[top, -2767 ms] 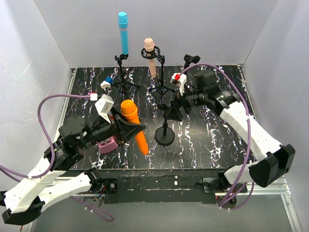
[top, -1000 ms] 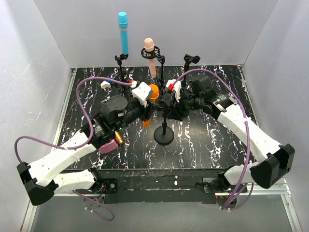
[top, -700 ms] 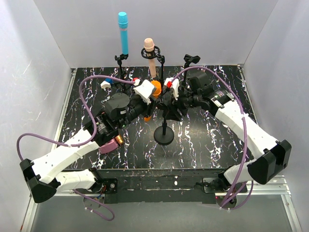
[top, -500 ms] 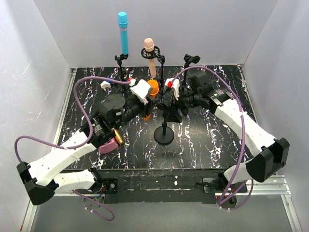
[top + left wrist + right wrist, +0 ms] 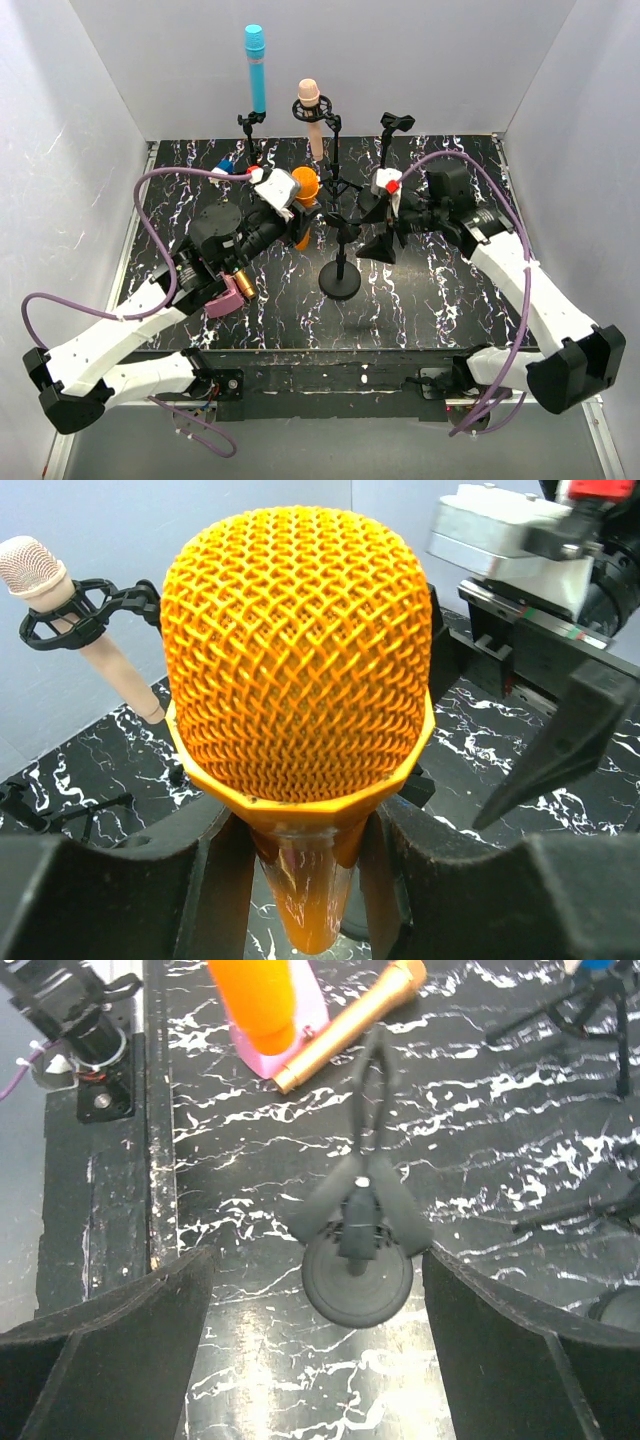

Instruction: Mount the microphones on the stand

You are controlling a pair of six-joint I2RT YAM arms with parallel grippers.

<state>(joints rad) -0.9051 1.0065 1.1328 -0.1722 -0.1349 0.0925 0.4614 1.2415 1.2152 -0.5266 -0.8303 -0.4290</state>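
My left hand point(image 5: 305, 880) is clamped around the orange mesh-headed stick microphone point(image 5: 300, 650), held upper centre of the overhead view near the black round-base stand point(image 5: 341, 281). My right hand point(image 5: 378, 226) is spread wide, empty. Next, I judge, I must seat the handle in the stand's empty clip point(image 5: 360, 1192).

The desk point(image 5: 450, 290) is patterned in black with white marble-like veining. A bright orange is seen on the orange microphone point(image 5: 300, 650), its head covered in a woven mesh of the same colour. The cyan microphone point(image 5: 256, 70) is coloured light blue throughout, and the pale pink microphone point(image 5: 308, 93) is ringed by a black mount. The golden-brown microphone point(image 5: 342, 1030) is laid against a pink box point(image 5: 310, 1008). The stand point(image 5: 357, 1278) is finished in matt black. Purple cables point(image 5: 190, 170) are carried by white arm links point(image 5: 535, 300).
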